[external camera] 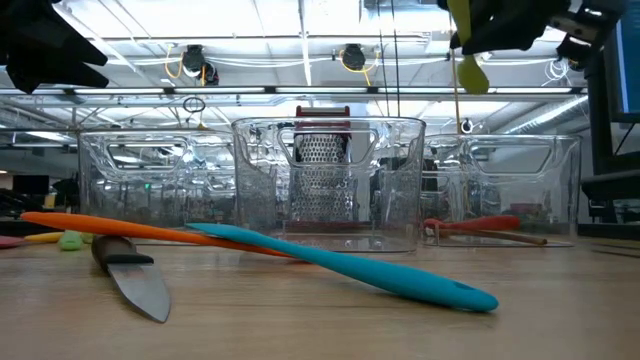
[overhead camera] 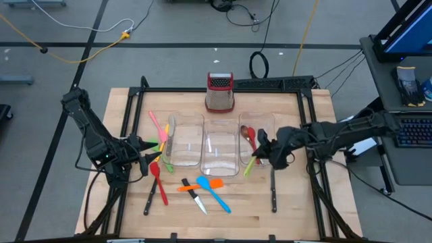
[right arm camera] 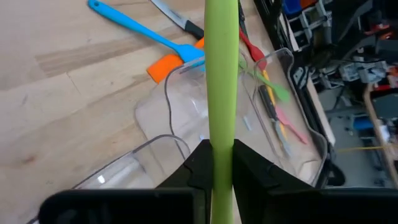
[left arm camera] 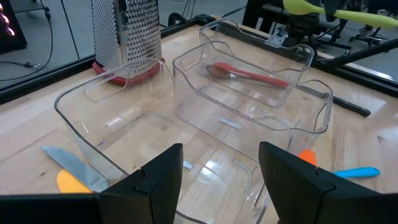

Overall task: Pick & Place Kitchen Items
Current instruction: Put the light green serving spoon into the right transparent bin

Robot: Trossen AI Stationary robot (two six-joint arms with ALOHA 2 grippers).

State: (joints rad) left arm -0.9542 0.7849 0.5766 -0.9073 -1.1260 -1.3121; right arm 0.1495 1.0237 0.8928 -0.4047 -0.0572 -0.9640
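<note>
My right gripper (overhead camera: 262, 154) is shut on a green utensil (right arm camera: 221, 74), held above the near end of the right clear bin (overhead camera: 256, 160). That bin holds a red spoon (left arm camera: 252, 74) and a brown spoon (overhead camera: 244, 131). My left gripper (left arm camera: 221, 177) is open and empty beside the left bin (overhead camera: 183, 142), at the table's left. Lying on the table are an orange spatula (overhead camera: 199, 185), a blue spatula (overhead camera: 216, 194), a knife (overhead camera: 196, 198), a red spatula (overhead camera: 157, 181), and pink, green and yellow utensils (overhead camera: 158, 135). My right gripper pinches the green utensil's slim handle (right arm camera: 221, 146) between its two fingers. The utensil runs crosswise to the fingers, sticking out on both sides of them. The utensil is lifted clear of table and bins, and its broad end (external camera: 473, 72) hangs below the gripper in the low view.
A steel box grater with a red top (overhead camera: 219, 91) stands behind the middle bin (overhead camera: 221, 145). One black-handled knife (overhead camera: 273, 190) lies at the near right, another (overhead camera: 149, 200) at the near left. Bare wood shows along the table's near edge.
</note>
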